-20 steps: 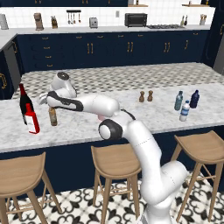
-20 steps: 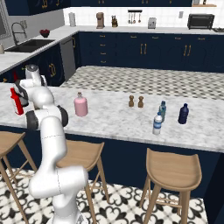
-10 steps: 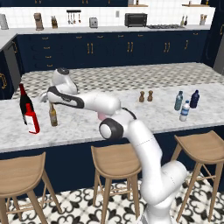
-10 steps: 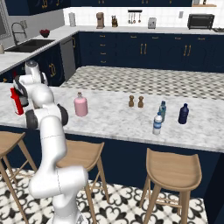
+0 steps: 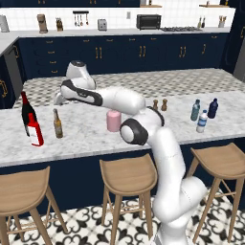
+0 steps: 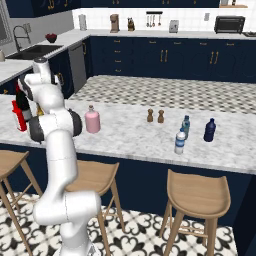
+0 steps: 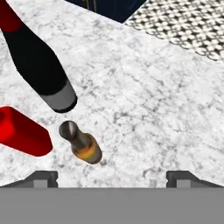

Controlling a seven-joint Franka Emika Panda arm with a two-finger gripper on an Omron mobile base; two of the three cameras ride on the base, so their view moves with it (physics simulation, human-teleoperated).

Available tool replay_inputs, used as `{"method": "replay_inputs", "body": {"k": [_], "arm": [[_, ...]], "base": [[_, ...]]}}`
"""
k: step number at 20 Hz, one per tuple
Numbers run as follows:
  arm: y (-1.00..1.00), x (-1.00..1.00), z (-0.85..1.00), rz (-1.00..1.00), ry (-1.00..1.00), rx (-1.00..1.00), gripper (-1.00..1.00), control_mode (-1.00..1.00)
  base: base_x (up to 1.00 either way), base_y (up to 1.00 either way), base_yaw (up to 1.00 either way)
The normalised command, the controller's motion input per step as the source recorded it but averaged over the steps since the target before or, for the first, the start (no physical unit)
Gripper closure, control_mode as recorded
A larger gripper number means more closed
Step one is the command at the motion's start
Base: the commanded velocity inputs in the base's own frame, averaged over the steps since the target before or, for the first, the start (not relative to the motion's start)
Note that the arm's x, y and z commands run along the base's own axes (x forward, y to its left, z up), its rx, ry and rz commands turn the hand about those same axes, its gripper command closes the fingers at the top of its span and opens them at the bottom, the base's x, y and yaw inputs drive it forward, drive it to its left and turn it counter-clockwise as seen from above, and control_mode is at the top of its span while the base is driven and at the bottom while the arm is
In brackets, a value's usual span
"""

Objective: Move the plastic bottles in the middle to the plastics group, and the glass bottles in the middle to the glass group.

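Brown slim long-necked beer bottle (image 5: 58, 123) stands upright on the grey-veined marble bench (image 5: 86, 139), just beside the glass group: the tall dark wine bottle with a red top (image 5: 26, 111) and the shorter bright red bottle with a white label (image 5: 34, 129). In the hand view you look almost straight down on its cap, with the dark bottle's base and the red one close by. Further along the bench, the wide pale pink bottle with a grey cap (image 5: 113, 120) sits in the middle, and the small clear water bottle with a blue label band (image 5: 202, 121) stands near the plastics pair, the dark navy bottle (image 5: 213, 108) and the smaller teal bottle (image 5: 195, 110).

Watch the lift-away: I judge the three glass bottles to be crowded, so a sideways swing of the hand could clip the beer bottle's neck and topple it into its neighbours. Rise clear before you turn toward the pink bottle.

Your pincer (image 7: 112, 177) stands wide, its two dark tips far apart at the bottom of the hand view, holding nothing and touching nothing; the beer bottle stands free below it.
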Motion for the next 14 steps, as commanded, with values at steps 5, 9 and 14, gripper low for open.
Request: {"method": "replay_inputs", "body": {"k": [5,9,14], "arm": [[-1.00,-0.41,0.00,-0.08,-0.02,0.01,-1.00,-1.00],[-1.00,-0.26,0.00,-0.11,-0.06,0.02,-1.00,-1.00],[-0.95,-0.22,0.00,-0.18,-0.03,0.01,-1.00,-1.00]], "base": [[0.00,0.00,0.00],[0.00,0.00,0.00],[0.00,0.00,0.00]]}}
